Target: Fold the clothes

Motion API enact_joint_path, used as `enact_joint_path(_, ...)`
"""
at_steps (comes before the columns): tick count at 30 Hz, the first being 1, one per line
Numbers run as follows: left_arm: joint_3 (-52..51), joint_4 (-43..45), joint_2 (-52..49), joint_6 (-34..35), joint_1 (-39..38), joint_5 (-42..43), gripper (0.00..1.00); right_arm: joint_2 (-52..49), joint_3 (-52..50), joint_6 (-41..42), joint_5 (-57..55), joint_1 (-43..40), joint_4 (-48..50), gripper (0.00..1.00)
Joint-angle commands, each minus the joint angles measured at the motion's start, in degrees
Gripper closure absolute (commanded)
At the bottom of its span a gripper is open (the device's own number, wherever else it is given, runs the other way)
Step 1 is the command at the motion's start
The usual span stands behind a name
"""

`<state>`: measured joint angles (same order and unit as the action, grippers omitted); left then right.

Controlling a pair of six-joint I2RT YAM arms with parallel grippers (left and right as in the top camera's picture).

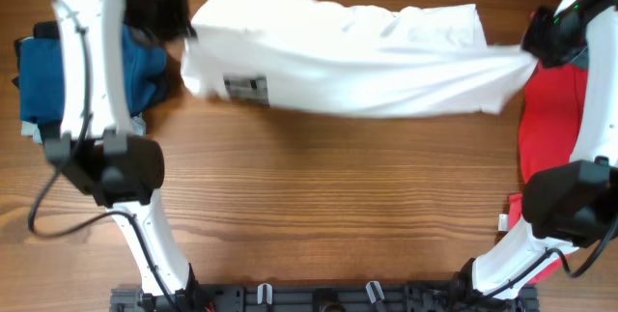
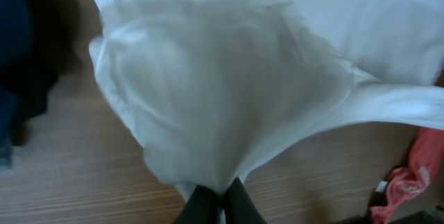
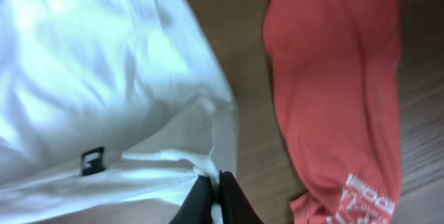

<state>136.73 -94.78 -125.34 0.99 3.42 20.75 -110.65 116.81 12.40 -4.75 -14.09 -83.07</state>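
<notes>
The bare wooden table (image 1: 319, 206) lies nearest, between the two white arms. Along its right side lies a red shirt (image 1: 548, 124), bunched up lengthwise. The right wrist view shows white lettering (image 3: 361, 200) near one end of it. On the left side a folded blue garment (image 1: 39, 80) sits partly under the left arm.

Farther back, the white shirt (image 1: 357, 56) stretches across the table from side to side, pulled long between the two claws. Its middle is wrinkled and its lower edge curves gently. A dark bar print (image 1: 245, 87) shows near its left end, and a small black tag (image 3: 91, 160) shows in the right wrist view.

The left gripper (image 2: 220, 202) is closed tight on a gathered bunch of the white cloth, which fans out wide from its tips. The right gripper (image 3: 216, 197) is also pinched closed, on a thin corner of the white shirt's edge. It sits just beside the red shirt.
</notes>
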Motion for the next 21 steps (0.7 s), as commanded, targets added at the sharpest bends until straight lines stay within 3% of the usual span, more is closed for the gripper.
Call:
enact_joint_path(1,-13.44,0.28,3.15,-2.32,1.18,-2.64,0.96,2.54,-7.56,-1.88,1.57,-0.28,1.03,0.96)
enact_joint_path(9,-27.67,0.96,4.83,-2.25,3.1,-2.75,0.96,4.13,-20.83,-4.17,8.26,-0.28,2.05,0.96)
enact_joint_path(21,-50.62,10.23,25.07,-0.52,3.08,-2.16,0.96,19.82,-47.56,-2.93,13.86,-5.84,13.22,0.96)
